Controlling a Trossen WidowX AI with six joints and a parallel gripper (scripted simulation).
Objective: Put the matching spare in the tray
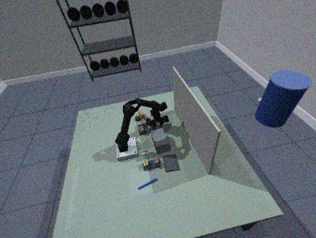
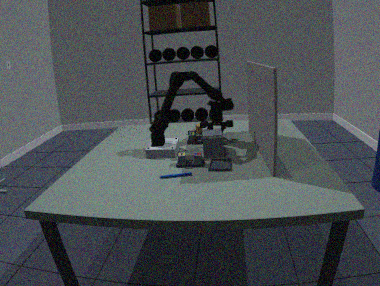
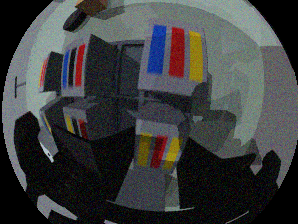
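My gripper [image 1: 158,123] [image 2: 218,125] [image 3: 158,131] is shut on a grey unit [image 3: 159,151] with yellow, red and yellow stripes, the left one darker. Whether it is clear of its place is hidden. Beside it are other striped spares: one with blue, red and yellow stripes [image 3: 176,52], one with blue, black and red [image 3: 74,70], and one with yellow, black and red [image 3: 76,124]. The dark flat tray [image 1: 171,163] [image 2: 220,165] lies toward the front. A grey box [image 1: 160,142] [image 2: 214,146] stands between gripper and tray; no printed code is readable.
A low dark block with striped labels [image 1: 151,164] [image 2: 190,160] is left of the tray. A blue stick [image 1: 147,184] [image 2: 176,175] lies in front. A tall upright panel [image 1: 199,125] [image 2: 264,120] stands to the right. An orange block [image 1: 141,113] [image 3: 92,5] lies behind the spares.
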